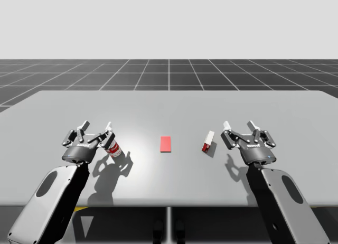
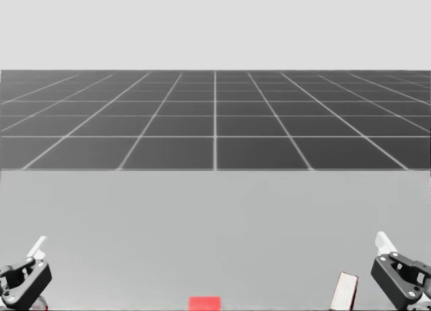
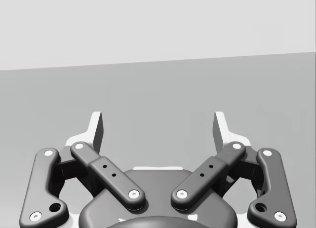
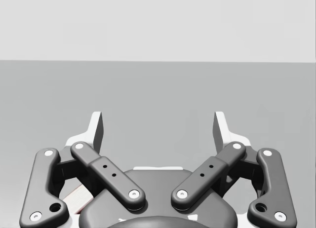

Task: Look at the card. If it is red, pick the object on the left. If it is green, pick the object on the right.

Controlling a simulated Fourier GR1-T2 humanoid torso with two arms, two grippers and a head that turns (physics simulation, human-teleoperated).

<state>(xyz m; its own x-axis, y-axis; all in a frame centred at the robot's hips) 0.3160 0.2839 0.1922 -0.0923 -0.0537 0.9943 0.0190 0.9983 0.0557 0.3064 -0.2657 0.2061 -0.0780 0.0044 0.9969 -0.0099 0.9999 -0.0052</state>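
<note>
Red card (image 1: 166, 144) at centre of grey table (image 1: 169, 104); both claws spread, pinching nothing.
Left claw (image 1: 96, 127) sits just beside the tilted red-and-white can (image 1: 112, 147), left of the card. Right claw (image 1: 239, 125) sits just beside the red-and-white box (image 1: 207, 142), right of the card. Open tabletop ahead to the far edge; my arms cross the near edge.

Head view's lower edge crops red card (image 2: 204, 303) and red-and-white box (image 2: 345, 292).

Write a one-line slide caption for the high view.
Red card lies between a red-and-white can by my open left gripper and a red-and-white box by my open right gripper.
</note>
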